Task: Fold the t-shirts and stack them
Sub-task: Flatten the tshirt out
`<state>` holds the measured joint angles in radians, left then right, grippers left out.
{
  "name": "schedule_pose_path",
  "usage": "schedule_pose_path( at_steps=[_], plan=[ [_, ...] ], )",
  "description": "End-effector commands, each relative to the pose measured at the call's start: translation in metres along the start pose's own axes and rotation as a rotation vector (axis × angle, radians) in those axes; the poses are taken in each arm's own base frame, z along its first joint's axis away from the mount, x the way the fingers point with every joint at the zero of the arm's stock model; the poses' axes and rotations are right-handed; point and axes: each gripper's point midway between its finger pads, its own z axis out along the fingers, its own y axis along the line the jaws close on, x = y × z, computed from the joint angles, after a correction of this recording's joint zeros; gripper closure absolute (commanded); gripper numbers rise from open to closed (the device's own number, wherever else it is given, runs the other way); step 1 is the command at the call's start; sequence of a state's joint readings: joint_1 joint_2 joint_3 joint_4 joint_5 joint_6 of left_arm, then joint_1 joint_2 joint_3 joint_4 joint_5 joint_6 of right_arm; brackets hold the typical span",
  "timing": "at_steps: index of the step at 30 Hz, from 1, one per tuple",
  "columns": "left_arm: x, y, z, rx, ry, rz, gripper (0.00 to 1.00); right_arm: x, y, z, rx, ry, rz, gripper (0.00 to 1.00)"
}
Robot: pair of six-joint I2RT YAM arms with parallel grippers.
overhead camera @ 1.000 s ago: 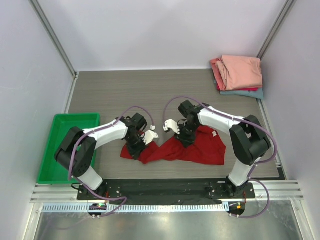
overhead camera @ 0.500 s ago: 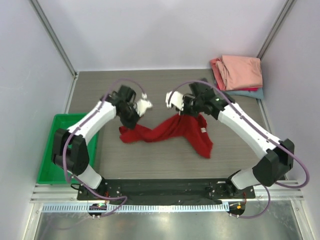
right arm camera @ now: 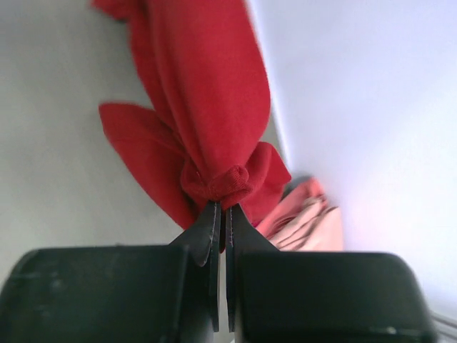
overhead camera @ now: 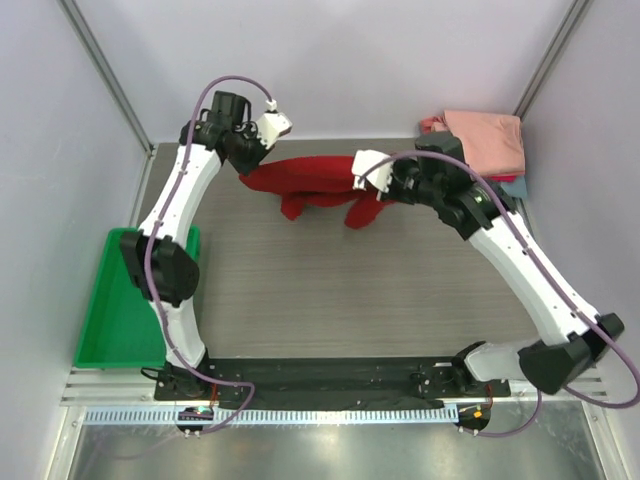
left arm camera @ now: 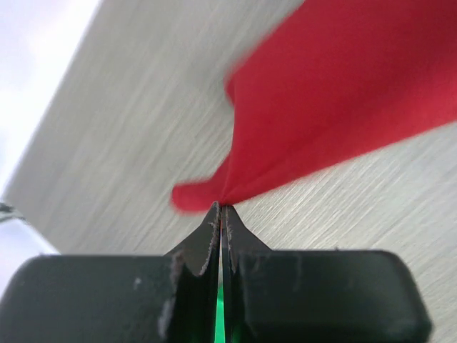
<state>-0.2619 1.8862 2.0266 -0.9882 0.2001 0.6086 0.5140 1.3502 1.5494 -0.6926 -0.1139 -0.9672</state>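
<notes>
Grey tabletop (overhead camera: pixel 330 300), far side. Red t-shirt (overhead camera: pixel 310 178): soft, light, limp; strung between left end effector (left arm camera: pixel 221 214) and right end effector (right arm camera: pixel 220 211), both clamped on bunched edges. Corners probably grip better.

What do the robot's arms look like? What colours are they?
Both arms, left and right, are white tubes joined by chunky black joints. A thin purple cable loops along each one. A small white block sits by each wrist. The left gripper and right gripper are black, with two flat fingers narrowing to rough-edged tips. No markings show.
</notes>
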Motion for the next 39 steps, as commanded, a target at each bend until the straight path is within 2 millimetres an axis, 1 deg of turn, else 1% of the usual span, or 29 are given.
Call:
schedule_pose_path(
  at_steps=[1, 2, 3, 4, 8, 9, 10, 13, 14, 15, 16, 17, 19, 20, 21, 22, 23, 24, 25, 26, 27, 28, 29, 30, 31, 32, 34, 37, 39],
  plan=[
    [0.014, 0.018, 0.01, -0.019, 0.062, -0.001, 1.0, 0.001, 0.032, -0.051, -0.061, -0.019, 0.008, 0.99],
    [0.006, 0.025, 0.005, -0.038, 0.04, -0.009, 1.0, 0.003, 0.039, -0.056, -0.079, -0.015, 0.01, 0.99],
    [0.003, 0.025, 0.005, -0.032, 0.031, -0.01, 1.0, 0.007, 0.045, -0.066, -0.082, -0.012, 0.012, 0.99],
    [0.0, 0.025, 0.004, -0.026, 0.022, -0.011, 1.0, 0.012, 0.052, -0.07, -0.099, 0.004, 0.016, 0.99],
    [-0.016, 0.023, 0.002, -0.016, -0.034, -0.017, 1.0, 0.026, 0.063, -0.076, -0.096, 0.041, -0.001, 0.99],
    [-0.019, 0.023, 0.005, -0.012, -0.046, -0.02, 1.0, 0.035, 0.071, -0.071, -0.115, 0.062, -0.003, 0.99],
    [-0.022, 0.02, 0.01, -0.003, -0.049, -0.009, 1.0, 0.038, 0.075, -0.069, -0.123, 0.066, -0.001, 0.99],
    [-0.021, 0.012, 0.045, 0.021, -0.008, 0.04, 0.99, 0.05, 0.1, -0.057, -0.198, 0.085, 0.022, 0.99],
    [-0.028, 0.018, 0.048, -0.003, -0.015, 0.051, 0.99, 0.052, 0.107, -0.052, -0.224, 0.086, 0.039, 0.99],
    [-0.016, 0.011, 0.074, 0.035, 0.033, 0.04, 1.0, 0.06, 0.118, -0.046, -0.253, 0.107, 0.059, 0.99],
    [-0.015, 0.009, 0.079, 0.053, 0.044, 0.026, 1.0, 0.063, 0.122, -0.042, -0.264, 0.117, 0.07, 0.99],
    [-0.02, 0.009, 0.078, 0.064, 0.036, 0.021, 1.0, 0.069, 0.128, -0.035, -0.287, 0.14, 0.08, 0.99],
    [0.01, -0.027, 0.081, 0.215, 0.127, -0.022, 0.97, 0.074, 0.134, -0.03, -0.31, 0.16, 0.087, 0.99],
    [0.022, -0.045, 0.079, 0.285, 0.155, -0.045, 0.88, 0.075, 0.136, -0.028, -0.323, 0.164, 0.089, 0.99],
    [0.017, -0.049, 0.059, 0.277, 0.124, -0.045, 0.82, 0.074, 0.136, -0.027, -0.32, 0.16, 0.089, 0.99],
    [0.025, -0.059, 0.057, 0.297, 0.13, -0.057, 0.74, 0.074, 0.137, -0.026, -0.322, 0.157, 0.094, 0.99],
    [0.061, -0.086, 0.065, 0.361, 0.206, -0.088, 0.67, 0.073, 0.137, -0.025, -0.321, 0.154, 0.099, 0.99],
    [0.059, -0.09, 0.063, 0.354, 0.17, -0.072, 0.64, 0.074, 0.139, -0.023, -0.329, 0.154, 0.106, 0.99],
    [0.061, -0.094, 0.054, 0.351, 0.165, -0.061, 0.61, 0.074, 0.141, -0.022, -0.333, 0.151, 0.11, 0.99],
    [0.074, -0.105, 0.058, 0.376, 0.2, -0.059, 0.55, 0.074, 0.142, -0.021, -0.336, 0.153, 0.116, 0.99],
    [0.077, -0.11, 0.058, 0.386, 0.225, -0.053, 0.53, 0.075, 0.143, -0.019, -0.343, 0.157, 0.118, 0.99],
    [0.086, -0.116, 0.067, 0.412, 0.266, -0.064, 0.51, 0.076, 0.145, -0.017, -0.353, 0.159, 0.121, 0.99],
    [0.081, -0.114, 0.07, 0.419, 0.263, -0.075, 0.48, 0.076, 0.146, -0.016, -0.358, 0.159, 0.123, 0.99],
    [0.084, -0.118, 0.07, 0.441, 0.291, -0.099, 0.47, 0.074, 0.146, -0.014, -0.362, 0.155, 0.123, 0.99],
    [0.084, -0.122, 0.074, 0.468, 0.297, -0.118, 0.45, 0.076, 0.147, -0.012, -0.371, 0.16, 0.126, 0.99],
    [0.082, -0.12, 0.082, 0.476, 0.297, -0.13, 0.45, 0.075, 0.146, -0.01, -0.371, 0.16, 0.126, 0.99],
    [0.078, -0.126, 0.09, 0.507, 0.291, -0.17, 0.45, 0.074, 0.143, -0.008, -0.371, 0.163, 0.129, 0.99],
    [0.078, -0.132, 0.101, 0.52, 0.298, -0.18, 0.45, 0.073, 0.142, -0.005, -0.369, 0.166, 0.133, 0.99],
    [0.085, -0.139, 0.111, 0.534, 0.326, -0.176, 0.45, 0.073, 0.141, -0.004, -0.367, 0.169, 0.135, 0.99]
  ],
)
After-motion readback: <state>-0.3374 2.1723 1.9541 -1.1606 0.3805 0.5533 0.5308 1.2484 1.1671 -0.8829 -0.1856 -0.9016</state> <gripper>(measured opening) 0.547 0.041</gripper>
